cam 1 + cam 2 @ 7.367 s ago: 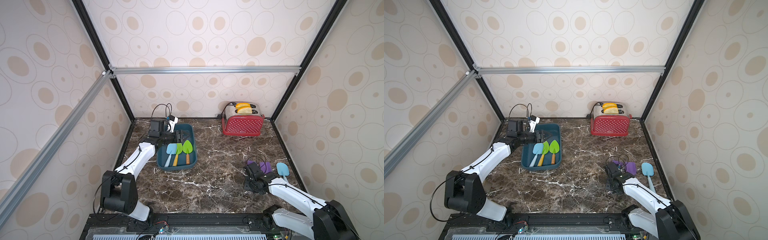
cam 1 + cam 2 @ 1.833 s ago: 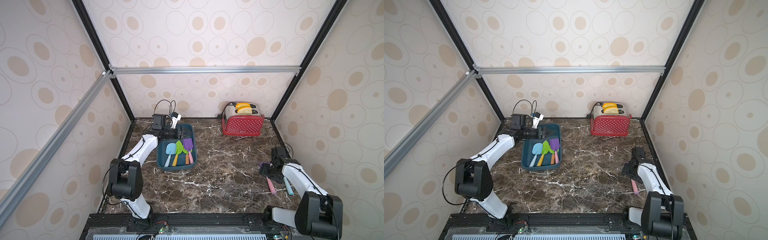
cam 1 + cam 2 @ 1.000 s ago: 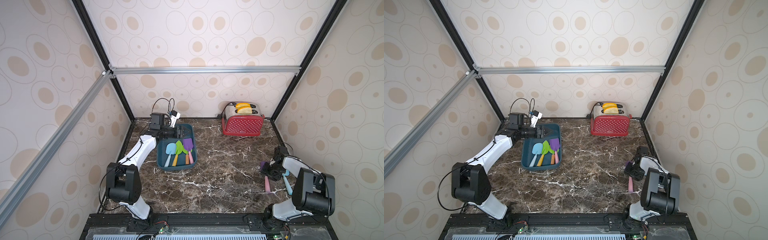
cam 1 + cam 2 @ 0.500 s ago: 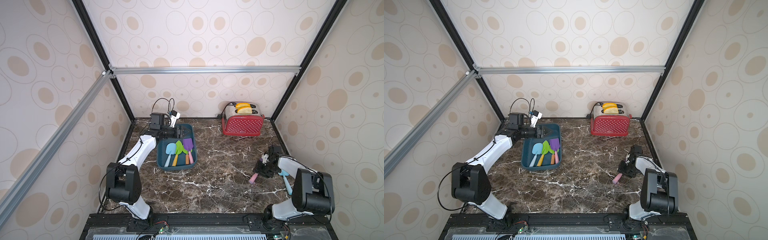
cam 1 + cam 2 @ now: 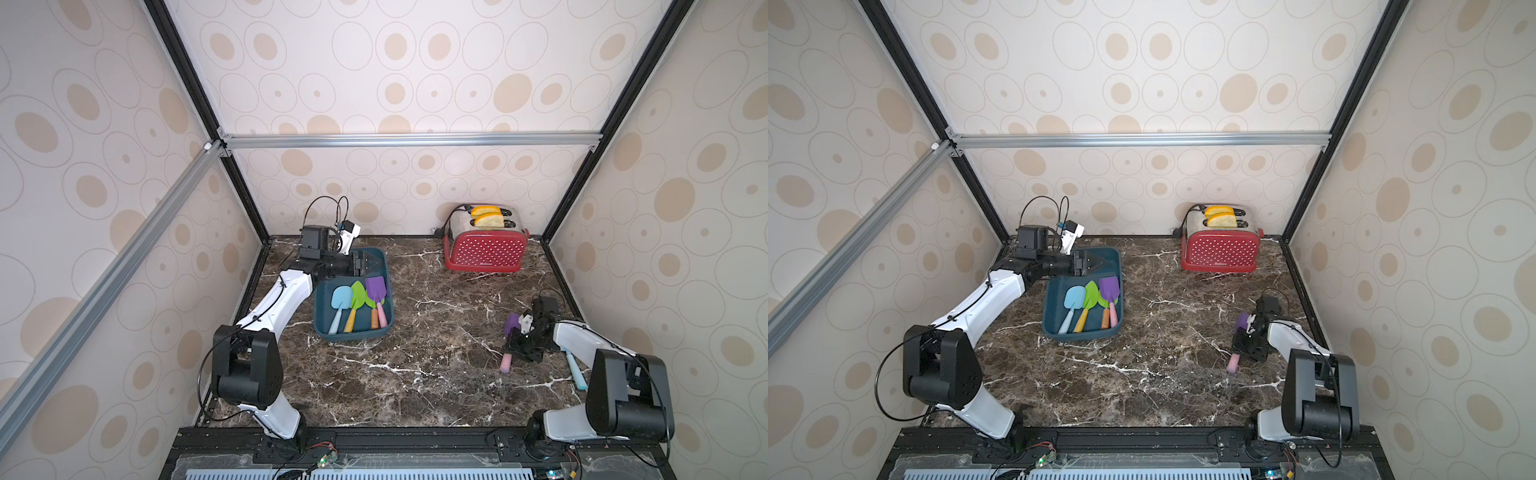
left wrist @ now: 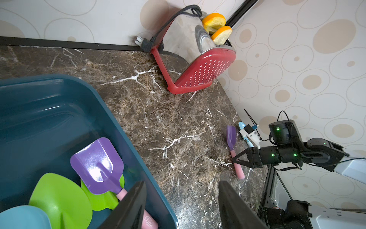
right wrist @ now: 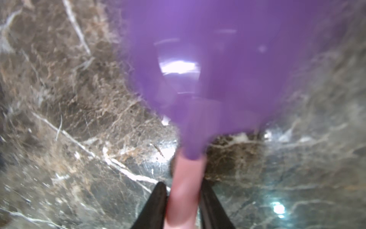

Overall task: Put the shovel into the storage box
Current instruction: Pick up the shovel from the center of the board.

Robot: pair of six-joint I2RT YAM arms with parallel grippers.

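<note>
Shovel handle inside right claw, clearest in right wrist view

Storage box: plain dark teal-blue, holding a light-blue shovel, a lime-green shovel with a yellow-orange handle and a purple shovel with a pink handle. Well apart from the storage box on the table, dark brown marble veined white: purple shovel, pink-handled; loose light-blue shovel; toaster, red with white polka dots and chrome top, with yellow-orange bread. Walls: cream, patterned with beige ovals in thin grey rings.
</note>
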